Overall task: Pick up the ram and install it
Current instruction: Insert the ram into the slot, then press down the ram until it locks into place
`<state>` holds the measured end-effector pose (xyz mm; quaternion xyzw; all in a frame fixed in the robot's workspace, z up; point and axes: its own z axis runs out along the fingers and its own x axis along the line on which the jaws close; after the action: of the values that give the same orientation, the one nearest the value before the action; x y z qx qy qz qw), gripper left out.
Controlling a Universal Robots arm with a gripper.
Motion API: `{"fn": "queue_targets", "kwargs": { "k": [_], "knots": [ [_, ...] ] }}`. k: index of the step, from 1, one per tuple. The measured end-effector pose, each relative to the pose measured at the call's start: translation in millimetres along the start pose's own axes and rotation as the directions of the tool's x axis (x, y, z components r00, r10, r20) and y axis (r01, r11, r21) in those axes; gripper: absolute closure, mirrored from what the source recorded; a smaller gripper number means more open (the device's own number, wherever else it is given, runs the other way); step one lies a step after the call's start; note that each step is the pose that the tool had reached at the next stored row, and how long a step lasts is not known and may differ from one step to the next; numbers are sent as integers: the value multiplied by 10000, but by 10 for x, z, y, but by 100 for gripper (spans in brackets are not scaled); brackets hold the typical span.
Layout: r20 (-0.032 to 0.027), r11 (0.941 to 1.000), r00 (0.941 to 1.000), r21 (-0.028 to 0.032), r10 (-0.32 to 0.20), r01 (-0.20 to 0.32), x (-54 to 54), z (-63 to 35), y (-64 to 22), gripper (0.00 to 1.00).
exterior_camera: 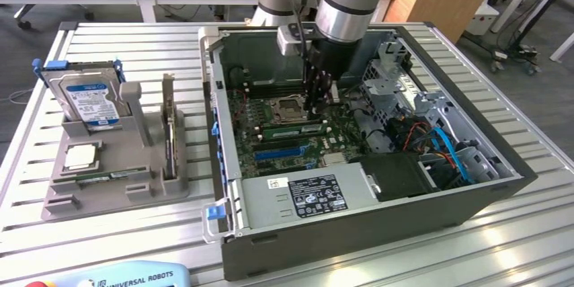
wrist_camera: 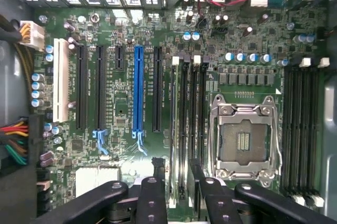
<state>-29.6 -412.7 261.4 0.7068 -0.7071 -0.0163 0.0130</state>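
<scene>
Ram [exterior_camera: 292, 128] at memory slots, 6 o'clock of CPU socket [exterior_camera: 285, 107], just under gripper [exterior_camera: 316, 113]. Install step, probably seating. Jaws are not clamping it. Calls for square alignment with slot, straight press.

A slatted metal counter [exterior_camera: 117, 38] is carrying the work items. An open computer case [exterior_camera: 359, 233] is lying on it toward the exterior view's right. A grey parts holder [exterior_camera: 117, 186] is sitting on it toward the exterior view's left, just beside the case. A blue-and-white pendant [exterior_camera: 126, 277] is resting at the counter's near edge.
</scene>
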Motion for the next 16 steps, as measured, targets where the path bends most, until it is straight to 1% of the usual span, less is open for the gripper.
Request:
{"fn": "queue_targets", "kwargs": {
  "k": [15, 16],
  "knots": [
    [0, 10000, 10000, 0, 0, 0, 0, -4, 0, 69],
    [0, 10000, 10000, 1, 0, 0, 0, -4, 0, 70]
  ]
}}
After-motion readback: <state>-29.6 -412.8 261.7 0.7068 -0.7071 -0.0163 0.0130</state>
